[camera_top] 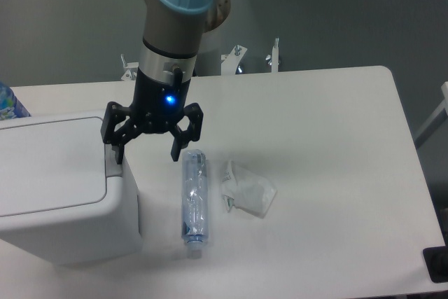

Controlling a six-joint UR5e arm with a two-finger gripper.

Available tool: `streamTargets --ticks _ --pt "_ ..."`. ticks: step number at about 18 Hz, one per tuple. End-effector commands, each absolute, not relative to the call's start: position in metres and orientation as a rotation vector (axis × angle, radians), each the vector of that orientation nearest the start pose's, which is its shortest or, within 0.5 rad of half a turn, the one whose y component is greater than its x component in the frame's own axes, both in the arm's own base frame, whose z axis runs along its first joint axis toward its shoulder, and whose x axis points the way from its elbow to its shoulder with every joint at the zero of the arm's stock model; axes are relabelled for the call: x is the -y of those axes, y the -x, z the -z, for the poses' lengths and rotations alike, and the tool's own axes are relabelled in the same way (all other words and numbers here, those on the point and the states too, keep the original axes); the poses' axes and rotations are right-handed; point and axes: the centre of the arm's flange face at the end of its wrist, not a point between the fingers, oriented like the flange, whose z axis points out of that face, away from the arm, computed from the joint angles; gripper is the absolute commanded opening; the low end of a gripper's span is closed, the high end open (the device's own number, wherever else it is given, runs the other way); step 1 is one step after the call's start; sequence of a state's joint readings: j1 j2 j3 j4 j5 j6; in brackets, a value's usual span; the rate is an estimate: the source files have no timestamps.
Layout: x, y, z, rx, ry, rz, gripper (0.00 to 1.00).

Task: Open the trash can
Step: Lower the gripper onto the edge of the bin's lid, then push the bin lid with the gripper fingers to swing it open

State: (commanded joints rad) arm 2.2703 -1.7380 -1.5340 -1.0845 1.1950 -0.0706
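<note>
The trash can (59, 194) sits at the counter's (329, 138) left, lid shut. The pincer (145, 153) hangs spread, one finger above the grey push tab (112, 167). Approach step; next, press down squarely on that tab.

White rectangular table (329, 124) w/ rounded corners carries everything. Large white plastic box-shaped trash can (56, 194) w/ flat lid sits at left edge, toward front. Clear plastic bottle (194, 197) lies lengthwise near table middle, cap toward front edge. Crumpled clear plastic wrapper (246, 190) just beside bottle on its right, not touching.
</note>
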Motion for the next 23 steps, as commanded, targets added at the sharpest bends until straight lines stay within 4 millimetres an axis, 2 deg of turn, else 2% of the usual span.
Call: streamTargets --ticks 23 --pt "-0.5583 0.2431 -0.4696 0.920 2.525 0.345 1.00"
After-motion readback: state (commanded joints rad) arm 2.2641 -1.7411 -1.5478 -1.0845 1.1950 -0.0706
